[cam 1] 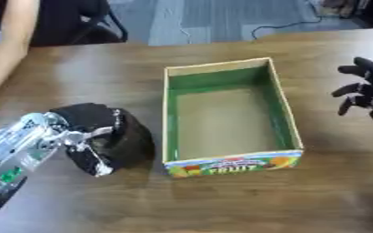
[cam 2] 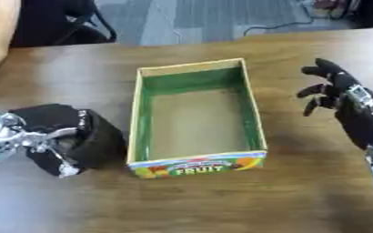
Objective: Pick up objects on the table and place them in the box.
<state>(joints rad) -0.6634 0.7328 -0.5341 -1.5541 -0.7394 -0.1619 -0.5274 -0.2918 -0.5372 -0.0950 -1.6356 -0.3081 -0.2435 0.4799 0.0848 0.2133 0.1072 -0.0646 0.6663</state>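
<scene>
A dark, rounded object (cam 1: 114,139) is sitting on the desk (cam 1: 221,205) on the robot's left, and the left hand (cam 1: 78,139) is wrapping around it, silver fingers (cam 1: 90,154) curling over its near side so that it looks pinched between fingers and palm. What the object is cannot be made out beyond its black, lumpy shape. It is resting just beside the box (cam 1: 172,136), on the hand's inner side, close to or touching the left wall.

Judging from this, the step in hand is securing the grasp before lifting. To do it well, the hand is probably needing to raise the object straight up until it is clearing the box wall, then carry it inward over the open interior and let go low, since the cardboard wall is standing directly in the path and a sideways drag could be pushing the box along the desk.

The box is lying open, green inside, with nothing visible in it, its fruit-printed end facing the robot. Beyond its far wall from the working hand, the right hand (cam 2: 341,98) is hovering with fingers spread and relaxed, holding nothing, well apart from the object. A person's arm (cam 1: 7,50) is showing at the far left edge, not touching anything.
</scene>
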